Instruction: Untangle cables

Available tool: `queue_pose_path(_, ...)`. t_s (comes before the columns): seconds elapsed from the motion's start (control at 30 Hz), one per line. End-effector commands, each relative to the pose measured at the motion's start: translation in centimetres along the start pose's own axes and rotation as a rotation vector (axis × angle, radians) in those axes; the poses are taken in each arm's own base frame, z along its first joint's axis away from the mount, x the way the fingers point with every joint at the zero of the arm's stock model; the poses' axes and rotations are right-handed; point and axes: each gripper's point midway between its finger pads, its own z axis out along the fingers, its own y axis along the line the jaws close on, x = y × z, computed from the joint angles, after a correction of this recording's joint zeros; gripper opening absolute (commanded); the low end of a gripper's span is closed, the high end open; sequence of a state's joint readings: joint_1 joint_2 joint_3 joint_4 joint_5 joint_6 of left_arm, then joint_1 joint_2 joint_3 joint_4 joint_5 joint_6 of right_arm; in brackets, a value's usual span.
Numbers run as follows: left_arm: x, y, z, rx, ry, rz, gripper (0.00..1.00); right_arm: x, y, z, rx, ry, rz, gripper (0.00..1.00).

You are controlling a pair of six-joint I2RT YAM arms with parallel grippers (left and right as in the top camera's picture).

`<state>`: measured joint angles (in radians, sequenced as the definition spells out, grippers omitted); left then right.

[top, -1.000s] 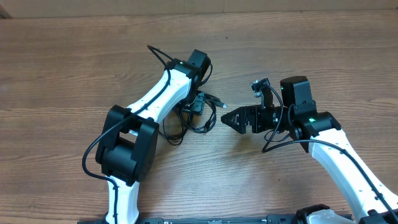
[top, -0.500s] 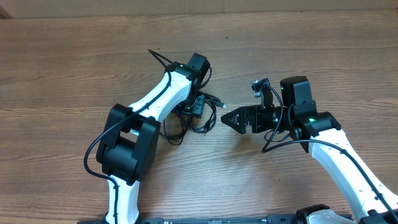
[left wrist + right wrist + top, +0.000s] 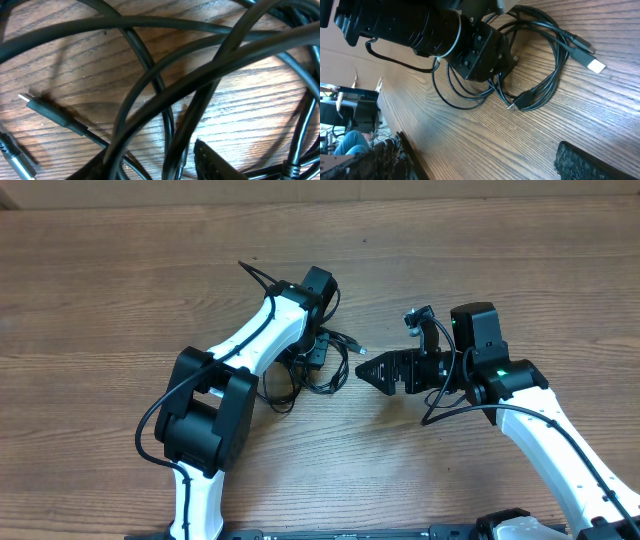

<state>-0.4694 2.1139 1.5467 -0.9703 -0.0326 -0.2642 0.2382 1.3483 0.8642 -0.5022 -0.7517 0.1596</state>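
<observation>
My left end effector [image 3: 318, 350] sits buried in the cables [image 3: 125, 21] to single out a strand, though I can't tell whether it grips one. My right end effector [image 3: 363, 370] waits beside it, spread wide and empty.

Wooden table [image 3: 120, 270], brown with a fine grain running across, filled nearly the whole overhead view. A paler tan strip [image 3: 320, 188] ran along its far edge. Light was even and shadows were soft. In the right wrist view, a tan surface [image 3: 345, 62] and blurred dark clutter [image 3: 350, 107] with something blue lay beyond the table.
</observation>
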Motion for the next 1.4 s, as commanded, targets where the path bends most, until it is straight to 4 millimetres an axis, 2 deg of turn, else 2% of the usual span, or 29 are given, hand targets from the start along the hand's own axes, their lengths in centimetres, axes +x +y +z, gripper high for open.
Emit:
queue_pose_path(0.0,0.5,-0.6,0.7,0.024,0.025,-0.007,0.36,-0.6,0.5,-0.3,-0.002,-0.017,-0.024,1.00)
queue_pose_path(0.17,0.5,-0.6,0.7,0.025,0.022,0.004,0.05,-0.6,0.5,-0.3,-0.002,-0.017,-0.024,1.00)
queue_pose_path(0.53,0.4,-0.7,0.6,0.029,0.022,0.003,0.04,-0.4,0.5,-0.3,0.000,-0.010,-0.017,1.00)
queue_pose_path(0.7,0.0,-0.6,-0.4,0.030,0.019,0.000,0.04,-0.3,0.5,-0.3,0.000,-0.009,-0.016,1.00)
queue_pose_path(0.8,-0.8,-0.7,-2.1,0.032,0.009,-0.002,0.04,-0.3,0.5,-0.3,0.000,-0.009,-0.016,1.00)
queue_pose_path(0.93,-2.3,-1.0,-5.3,0.042,-0.027,-0.004,0.04,-0.3,0.5,-0.3,0.000,-0.009,-0.016,1.00)
queue_pose_path(1.0,-3.1,-1.1,-7.3,0.048,-0.049,-0.009,0.04,-0.3,0.5,-0.3,0.000,-0.009,-0.016,1.00)
queue_pose_path(1.03,-3.6,-1.1,-9.0,0.053,-0.067,-0.010,0.04,-0.3,0.5,-0.3,0.000,-0.009,-0.016,1.00)
queue_pose_path(1.37,-6.3,-1.3,-19.6,0.100,-0.253,-0.017,0.04,-0.2,0.4,-0.3,0.001,-0.005,-0.012,1.00)
